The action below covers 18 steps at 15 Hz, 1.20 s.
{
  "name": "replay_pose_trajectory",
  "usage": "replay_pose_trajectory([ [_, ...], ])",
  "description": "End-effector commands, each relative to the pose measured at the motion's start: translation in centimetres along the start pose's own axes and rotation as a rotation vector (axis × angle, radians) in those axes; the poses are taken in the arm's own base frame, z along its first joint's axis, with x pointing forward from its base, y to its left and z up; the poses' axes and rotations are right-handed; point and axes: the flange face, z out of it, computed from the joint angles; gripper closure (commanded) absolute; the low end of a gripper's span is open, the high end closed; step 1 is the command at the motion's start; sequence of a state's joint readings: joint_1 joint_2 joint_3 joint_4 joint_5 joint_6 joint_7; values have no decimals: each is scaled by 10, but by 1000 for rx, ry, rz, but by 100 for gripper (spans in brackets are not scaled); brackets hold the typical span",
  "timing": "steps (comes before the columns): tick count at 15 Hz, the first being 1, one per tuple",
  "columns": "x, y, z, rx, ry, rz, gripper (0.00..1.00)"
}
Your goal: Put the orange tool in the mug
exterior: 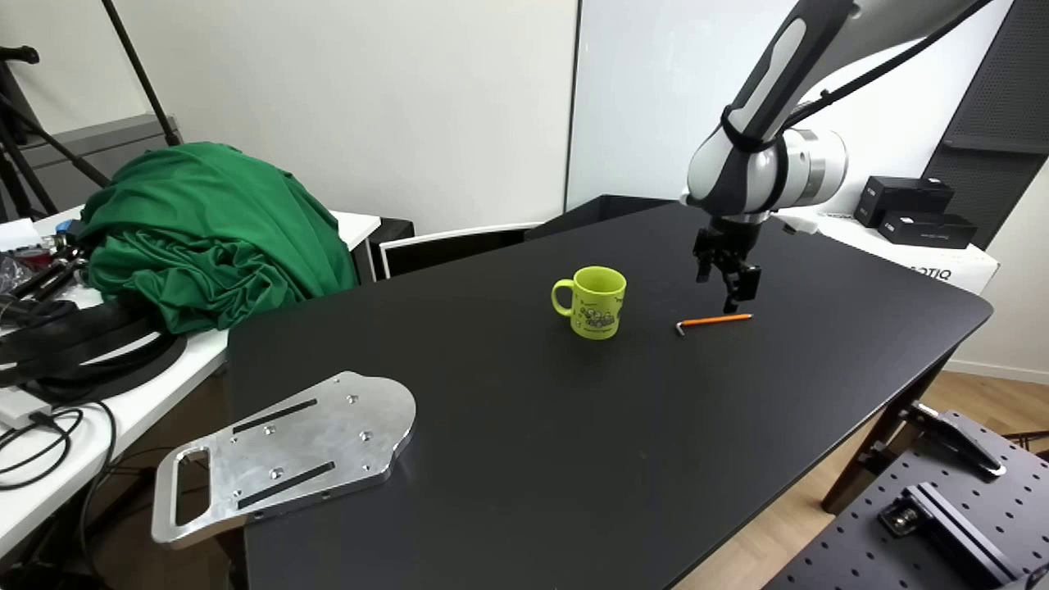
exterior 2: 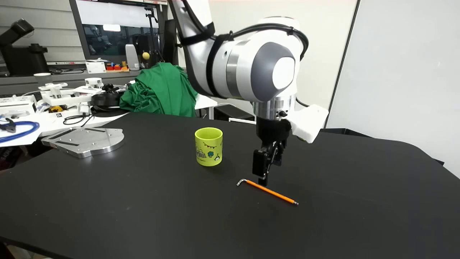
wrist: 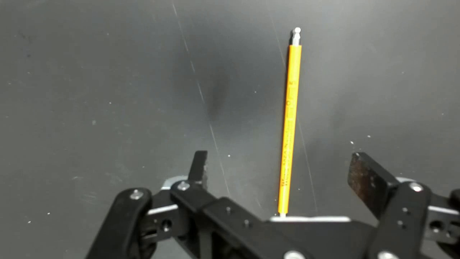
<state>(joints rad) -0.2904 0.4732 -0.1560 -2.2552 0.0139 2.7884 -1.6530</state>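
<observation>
The orange tool point(exterior: 715, 320) is a thin orange stick with silver ends, one of them bent. It lies flat on the black table and also shows in an exterior view point(exterior 2: 271, 192). In the wrist view the tool point(wrist: 290, 115) runs up between the fingers, its bent end hidden behind the gripper. My gripper point(wrist: 280, 158) is open and empty, with a finger on each side of the tool, apart from it. In both exterior views the gripper point(exterior: 721, 291) point(exterior 2: 268, 171) hangs just above the tool. The lime-green mug point(exterior: 597, 307) point(exterior 2: 209, 151) stands upright nearby, out of the wrist view.
A silver metal plate point(exterior: 303, 442) with a handle slot lies at the table's end, beyond the mug from the gripper. A green cloth point(exterior: 205, 238) lies on a cluttered white side table. Black boxes point(exterior: 905, 205) stand behind the arm.
</observation>
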Motion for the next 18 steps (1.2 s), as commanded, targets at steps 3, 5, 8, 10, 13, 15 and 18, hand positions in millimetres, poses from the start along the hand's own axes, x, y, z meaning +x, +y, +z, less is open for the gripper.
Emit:
replay_pose_trajectory([
  [3,22,-9,28,8,-15,36,0],
  [5,28,-12,35,20,-10,41,0],
  [8,35,-13,43,13,-12,47,27],
  [10,36,-13,46,4,-20,56,40],
  [13,37,-9,44,-9,-34,71,59],
  [15,35,-6,43,-11,-49,102,73],
  [18,27,3,41,-12,-84,191,94],
])
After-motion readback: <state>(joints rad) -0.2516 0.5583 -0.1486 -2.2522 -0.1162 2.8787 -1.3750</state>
